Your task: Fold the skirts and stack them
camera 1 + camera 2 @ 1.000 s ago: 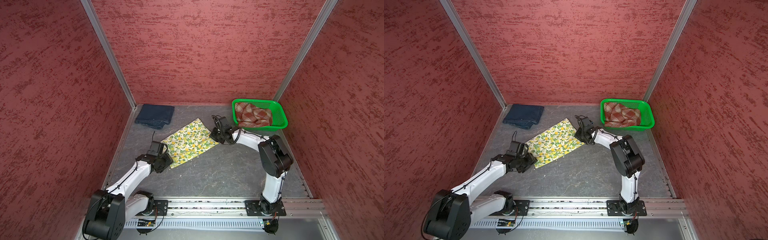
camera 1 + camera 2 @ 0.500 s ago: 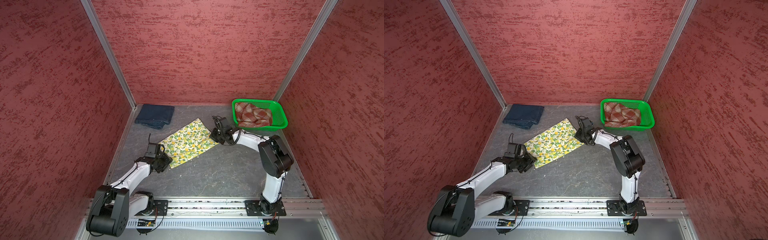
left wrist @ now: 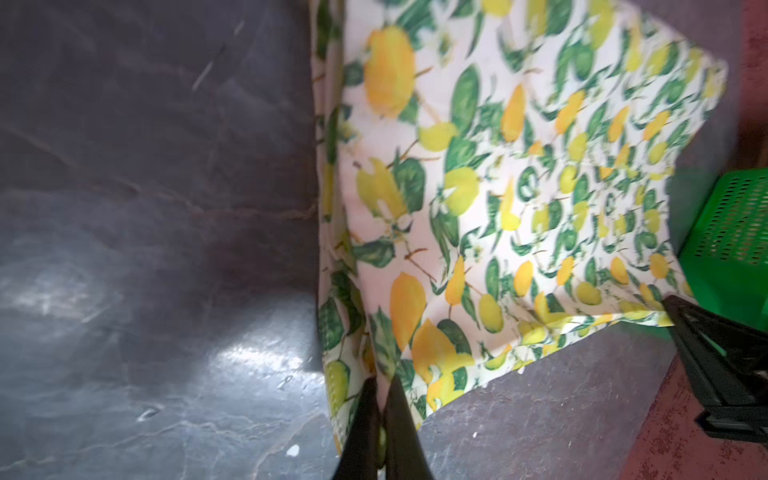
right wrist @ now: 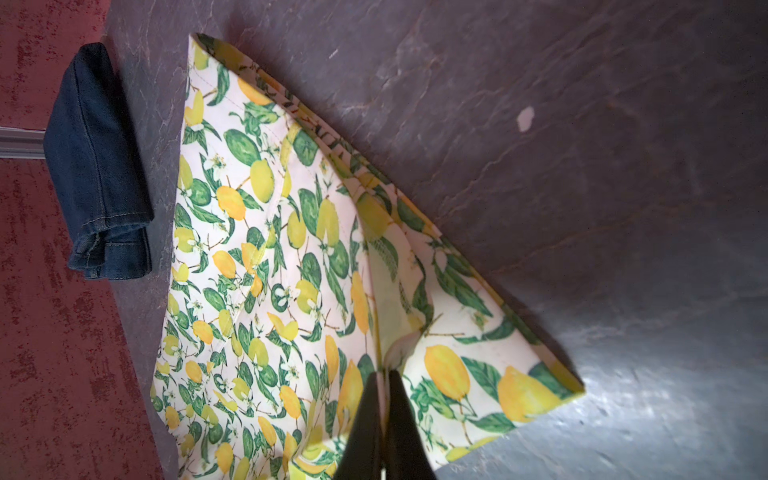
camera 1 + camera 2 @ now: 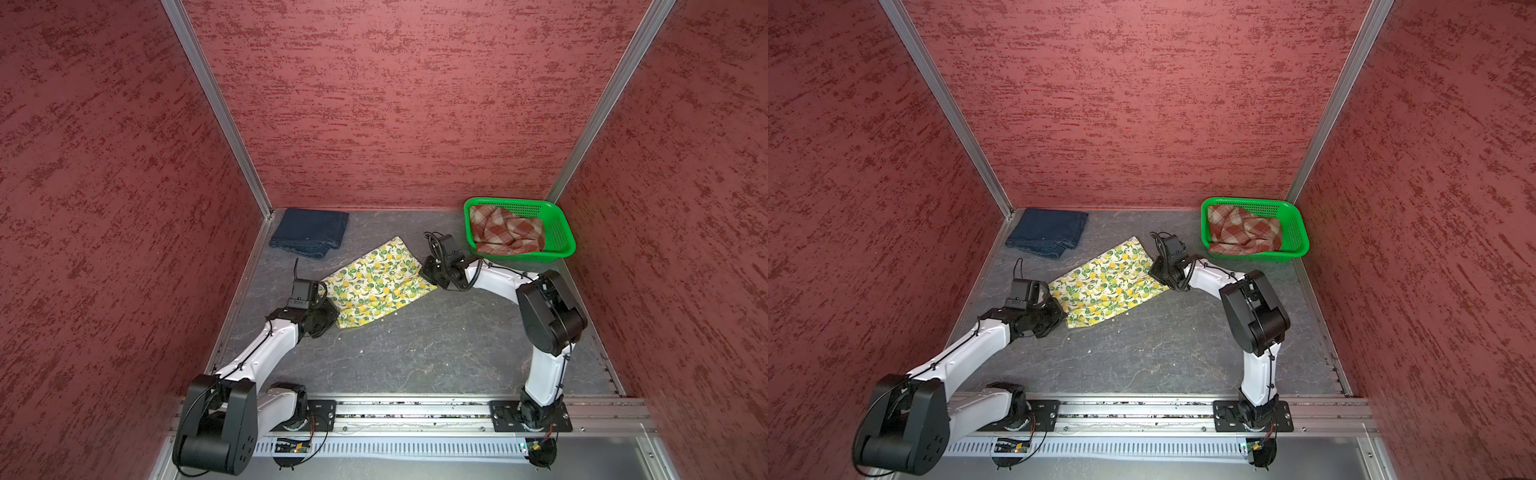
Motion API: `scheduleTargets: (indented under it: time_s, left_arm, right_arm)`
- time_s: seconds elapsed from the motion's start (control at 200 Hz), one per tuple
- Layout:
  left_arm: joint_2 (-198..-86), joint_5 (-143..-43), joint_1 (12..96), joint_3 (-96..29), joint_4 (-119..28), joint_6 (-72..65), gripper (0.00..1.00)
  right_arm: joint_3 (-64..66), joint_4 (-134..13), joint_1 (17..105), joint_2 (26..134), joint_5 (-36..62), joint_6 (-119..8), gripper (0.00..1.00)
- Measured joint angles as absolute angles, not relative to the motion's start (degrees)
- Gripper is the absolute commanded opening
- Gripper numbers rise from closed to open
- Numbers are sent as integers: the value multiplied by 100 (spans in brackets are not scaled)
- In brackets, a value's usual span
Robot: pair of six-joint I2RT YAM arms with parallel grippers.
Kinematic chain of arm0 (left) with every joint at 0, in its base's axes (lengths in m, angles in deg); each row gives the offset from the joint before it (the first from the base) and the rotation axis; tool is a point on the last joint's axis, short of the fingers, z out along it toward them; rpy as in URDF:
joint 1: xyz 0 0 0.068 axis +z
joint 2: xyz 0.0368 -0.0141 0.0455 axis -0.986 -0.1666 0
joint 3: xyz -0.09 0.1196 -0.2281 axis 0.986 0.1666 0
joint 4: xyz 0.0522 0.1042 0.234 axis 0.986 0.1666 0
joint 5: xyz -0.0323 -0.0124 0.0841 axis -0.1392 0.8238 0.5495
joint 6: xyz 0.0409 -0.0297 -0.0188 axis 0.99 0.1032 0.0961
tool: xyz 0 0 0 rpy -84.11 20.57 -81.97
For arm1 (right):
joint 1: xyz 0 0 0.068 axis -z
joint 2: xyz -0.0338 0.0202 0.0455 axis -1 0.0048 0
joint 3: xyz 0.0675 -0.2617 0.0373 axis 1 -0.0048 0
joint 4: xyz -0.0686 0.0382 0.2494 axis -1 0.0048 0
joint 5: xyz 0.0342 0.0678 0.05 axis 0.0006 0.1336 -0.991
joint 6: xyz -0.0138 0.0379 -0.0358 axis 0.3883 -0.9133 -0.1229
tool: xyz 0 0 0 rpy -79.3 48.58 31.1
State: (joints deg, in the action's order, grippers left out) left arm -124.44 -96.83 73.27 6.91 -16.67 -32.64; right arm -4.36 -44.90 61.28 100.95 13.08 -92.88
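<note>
I am working on the cream cloth skirt with yellow lemons and green leaves (image 5: 376, 282). It lies spread out flat in the middle of the dark grey tabletop (image 5: 415, 353). My left claw (image 3: 379, 388) is clenched on the skirt's corner at the near end. My right claw (image 4: 383, 378) is clenched on the other end, where the cloth bunches up a little. So I think this is the grab before a fold.

The dark blue denim skirt (image 5: 309, 232) lies folded in the back corner, well apart from my claws. The rust-red and cream checked skirt (image 5: 505, 230) lies crumpled in the green plastic basket with little holes (image 5: 561, 220).

Next I think I must lift both ends together and lay one half over the other so the edges match. If one claw slips, the fold may come out crooked.
</note>
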Motion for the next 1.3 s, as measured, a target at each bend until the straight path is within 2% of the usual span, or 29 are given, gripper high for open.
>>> scheduleTargets:
  time_s: [0.085, 0.2, 0.291, 0.611, 0.997, 1.302]
  left_arm:
    - [-12320, -9617, 7288, 490, -1523, -3174, 0]
    - [-12188, -9552, 7240, 361, -1378, -3082, 5]
    - [-12153, -9514, 7231, 359, -1247, -3025, 0]
    - [-12011, -9506, 7071, 578, -1125, -3039, 0]
    - [-11552, -9256, 6501, 5, -780, -3126, 0]
    - [-11277, -9042, 5819, 1050, -808, -3740, 0]
  right_arm:
    - [-373, -4464, 6128, 10095, 1308, -9263, 0]
    - [-251, -4412, 6134, 10095, 1315, -9229, 0]
    - [-185, -4403, 6143, 10095, 1325, -9196, 0]
    - [-109, -4329, 6171, 10095, 1336, -9121, 0]
    - [75, -4206, 6270, 10071, 1374, -8977, 0]
    - [-801, -4370, 6283, 9804, 1371, -8973, 0]
